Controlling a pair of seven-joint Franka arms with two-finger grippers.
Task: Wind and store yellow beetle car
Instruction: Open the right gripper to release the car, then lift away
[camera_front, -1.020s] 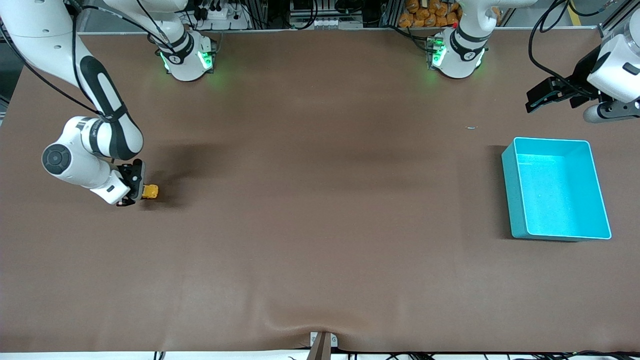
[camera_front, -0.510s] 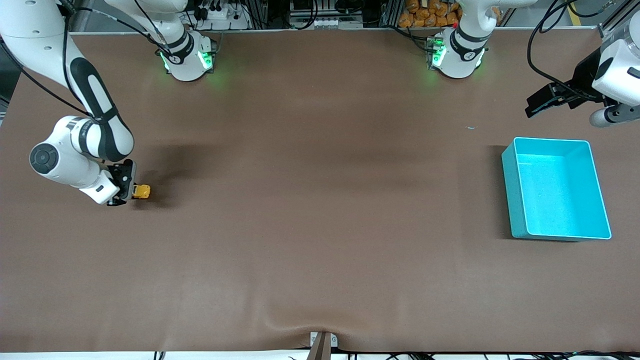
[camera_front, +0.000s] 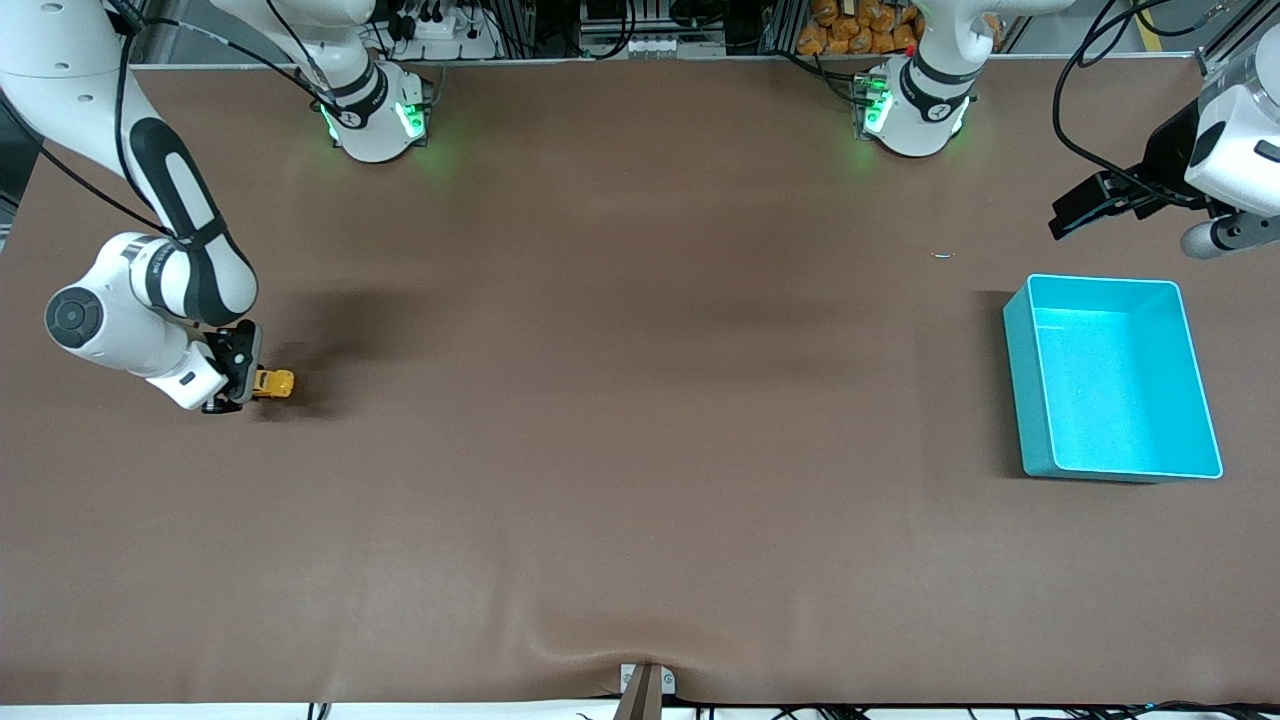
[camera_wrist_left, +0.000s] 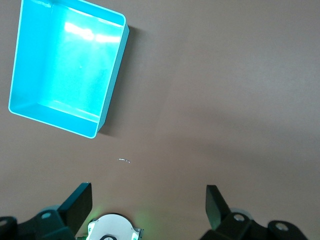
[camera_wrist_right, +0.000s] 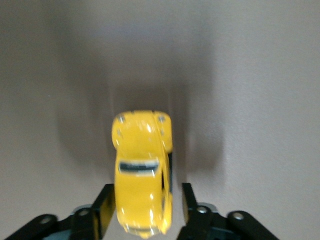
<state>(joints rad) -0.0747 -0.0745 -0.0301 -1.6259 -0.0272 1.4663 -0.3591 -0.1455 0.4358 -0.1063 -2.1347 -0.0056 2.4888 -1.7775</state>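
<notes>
The right tool (camera_front: 240, 378) sits low at the right arm's end of the surface (camera_front: 640, 450), its two fingers (camera_wrist_right: 104, 207) set either side of the yellow beetle car's (camera_front: 273, 383) rear half. In the right wrist view the car (camera_wrist_right: 142, 175) fills most of the gap, though a sliver shows by one finger, and the fingers are opening to let it go. The car's long axis runs straight out from the tool, nose pointing away from the wrist; on the front camera's clock that is toward 3 o'clock, down the length of the surface. It looks to be on or just off the surface.

Out at 3 o'clock, well apart from the car, stands the teal bin (camera_front: 1110, 375). The left tool (camera_front: 1085, 205) waits in the air at about the bin's 12 o'clock, fingers (camera_wrist_left: 77, 202) spread wide, holding nothing. The right arm is letting go of the car, the left arm is nearer the bin.
</notes>
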